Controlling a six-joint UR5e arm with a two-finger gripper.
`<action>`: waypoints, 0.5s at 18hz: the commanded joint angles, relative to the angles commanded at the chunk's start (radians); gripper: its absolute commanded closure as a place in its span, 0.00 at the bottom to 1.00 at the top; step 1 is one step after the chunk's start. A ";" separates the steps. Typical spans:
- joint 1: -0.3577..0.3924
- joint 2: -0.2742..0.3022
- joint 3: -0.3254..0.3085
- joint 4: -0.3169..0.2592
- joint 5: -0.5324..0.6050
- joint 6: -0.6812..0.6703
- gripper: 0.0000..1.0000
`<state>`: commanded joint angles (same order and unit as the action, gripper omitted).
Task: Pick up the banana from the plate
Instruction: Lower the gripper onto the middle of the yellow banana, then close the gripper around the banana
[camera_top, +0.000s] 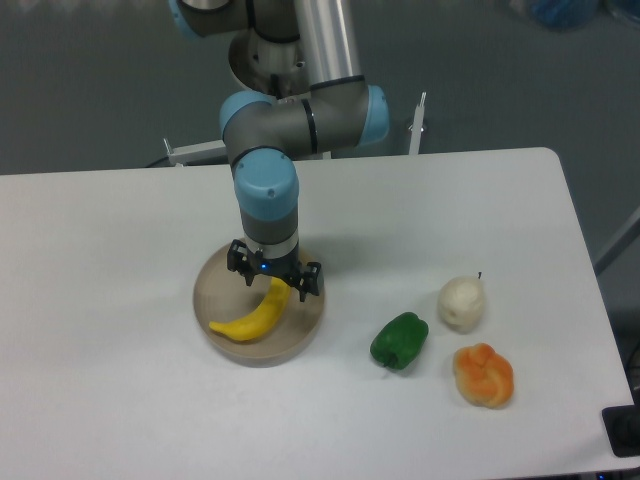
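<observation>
White table (120, 230) bears the plate (215, 290), where spread jaws (273, 282) straddle the banana (255, 315).

Yellow banana (250, 317), beige plate (300, 330), green pepper (400, 340).

One fixed camera covers the scene, mounted high and opposite the arm's base, looking down at a steep angle across the white counter (120, 400). It stands at middle range: the frame takes in nearly the full width of the counter, cut at the left and lower edges, with the arm's base column (262, 70) at top centre and dark floor behind. No second view is supplied, so no overlap between views can be reported.
</observation>
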<state>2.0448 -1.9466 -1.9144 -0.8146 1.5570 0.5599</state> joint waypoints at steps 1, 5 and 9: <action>-0.002 -0.009 -0.003 0.003 0.000 0.000 0.00; -0.009 -0.020 -0.003 0.014 0.000 0.000 0.00; -0.009 -0.021 -0.003 0.014 0.000 0.002 0.40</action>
<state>2.0356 -1.9681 -1.9175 -0.8007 1.5570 0.5614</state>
